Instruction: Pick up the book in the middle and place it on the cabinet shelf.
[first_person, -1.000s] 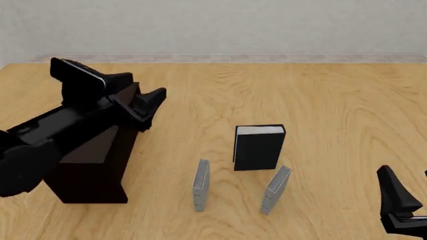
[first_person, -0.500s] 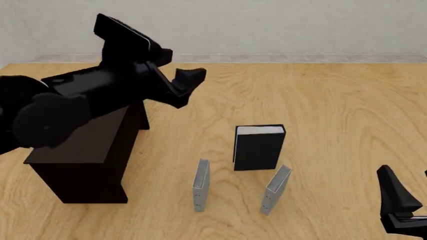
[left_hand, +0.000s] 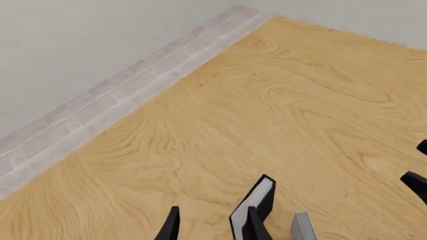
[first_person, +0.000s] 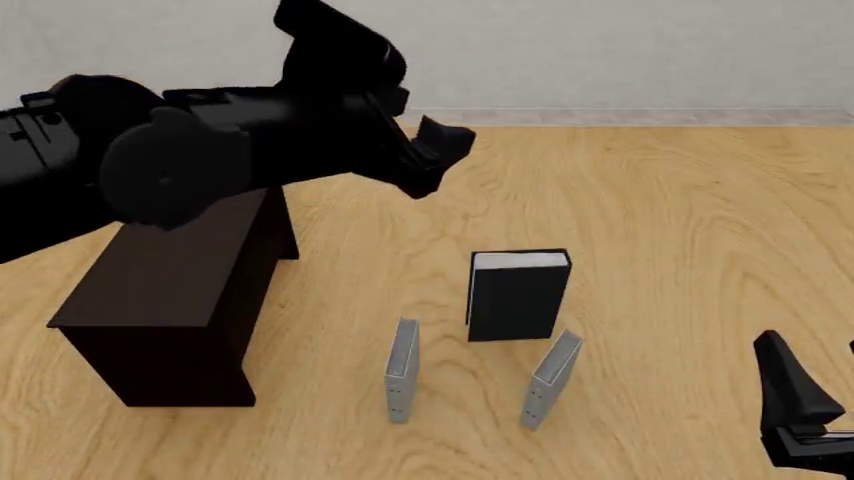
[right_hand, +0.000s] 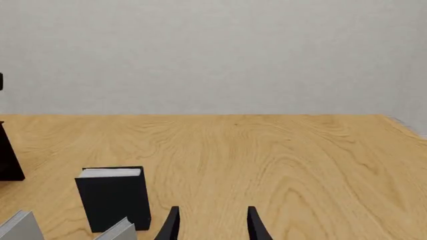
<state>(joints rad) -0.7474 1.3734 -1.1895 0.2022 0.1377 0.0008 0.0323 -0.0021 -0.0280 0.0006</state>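
Observation:
The thick black book (first_person: 518, 295) with white page edges stands upright in the middle of the table. It also shows in the left wrist view (left_hand: 265, 199) and the right wrist view (right_hand: 113, 200). The dark brown cabinet (first_person: 174, 270) stands at the left. My left gripper (first_person: 447, 158) is open and empty, high in the air to the right of the cabinet's far end and to the left of the book. My right gripper (first_person: 801, 410) is open and empty, low at the front right, away from the book.
Two thin grey books stand upright in front of the black one, one at the front left (first_person: 403, 368) and one at the front right (first_person: 551, 378). The left arm's black body hangs over the cabinet. A wall runs along the table's far edge.
My left arm has risen from over the cabinet and swung right, toward the table's middle. The right arm and the books have not moved.

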